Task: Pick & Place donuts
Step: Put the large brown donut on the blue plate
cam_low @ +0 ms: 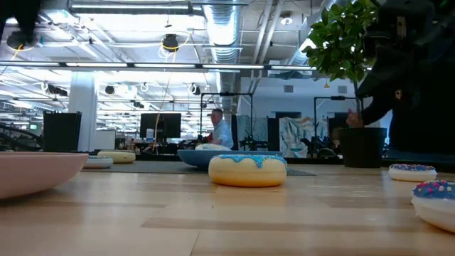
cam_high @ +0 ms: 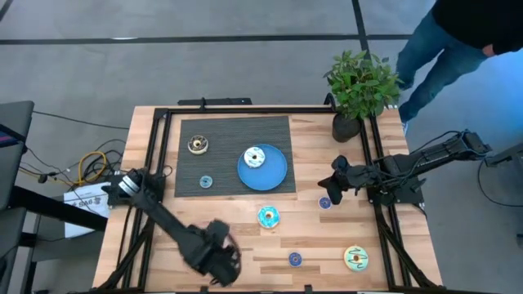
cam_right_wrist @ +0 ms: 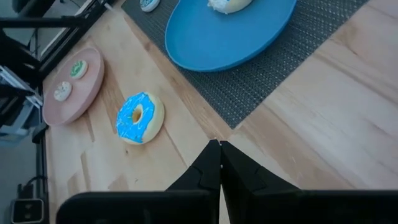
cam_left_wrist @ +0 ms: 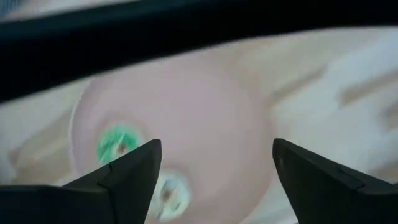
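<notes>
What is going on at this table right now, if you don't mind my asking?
The robot is sorting toy donuts onto plates. The left gripper hangs with open jaws over the pink plate, which already holds a small green donut and a small cream donut. The blue plate holds a white donut. The right gripper waits shut near the table's right edge. Other donuts lie loose on the table.

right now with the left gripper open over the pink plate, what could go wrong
1. The left gripper hangs open right above the pink plate, where a green donut and a cream donut already lie; dropping lower could knock them or tip the plate.
2. That plate sits near the table's front-left edge, so a nudge might push it off.
</notes>
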`<move>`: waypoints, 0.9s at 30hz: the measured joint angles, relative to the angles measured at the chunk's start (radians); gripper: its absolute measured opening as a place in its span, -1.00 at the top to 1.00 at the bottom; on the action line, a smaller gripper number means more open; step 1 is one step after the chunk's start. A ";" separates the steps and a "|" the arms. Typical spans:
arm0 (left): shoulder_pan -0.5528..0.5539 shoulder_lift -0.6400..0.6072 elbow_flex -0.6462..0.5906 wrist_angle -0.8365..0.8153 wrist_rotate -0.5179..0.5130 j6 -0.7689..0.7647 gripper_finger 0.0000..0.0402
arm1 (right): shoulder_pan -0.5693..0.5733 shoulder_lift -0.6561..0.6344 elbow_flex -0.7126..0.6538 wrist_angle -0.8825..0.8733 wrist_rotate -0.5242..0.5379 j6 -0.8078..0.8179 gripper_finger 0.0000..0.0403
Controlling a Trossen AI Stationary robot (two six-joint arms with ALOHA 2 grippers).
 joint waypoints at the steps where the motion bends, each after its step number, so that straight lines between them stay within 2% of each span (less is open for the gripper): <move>1: 0.024 0.000 0.013 0.002 -0.025 0.024 -0.47 | 0.000 0.000 0.000 0.000 0.000 -0.017 1.00; 5: 0.146 0.000 0.047 0.043 -0.098 0.211 -0.38 | 0.000 0.000 0.000 0.000 0.000 -0.043 1.00; 10: 0.314 0.000 0.062 0.180 -0.136 0.616 -0.28 | 0.000 0.000 0.000 0.001 -0.018 -0.044 1.00; 18: 0.576 0.000 0.062 0.379 0.011 1.187 -0.25 | 0.005 0.000 0.000 0.000 -0.035 -0.044 1.00; 23: 0.711 -0.007 0.062 0.318 0.041 1.462 -0.25 | -0.002 0.000 0.000 0.001 -0.026 -0.043 1.00; 27: 0.839 -0.018 0.058 0.266 0.143 1.653 -0.25 | -0.024 0.000 0.000 0.005 -0.021 -0.013 1.00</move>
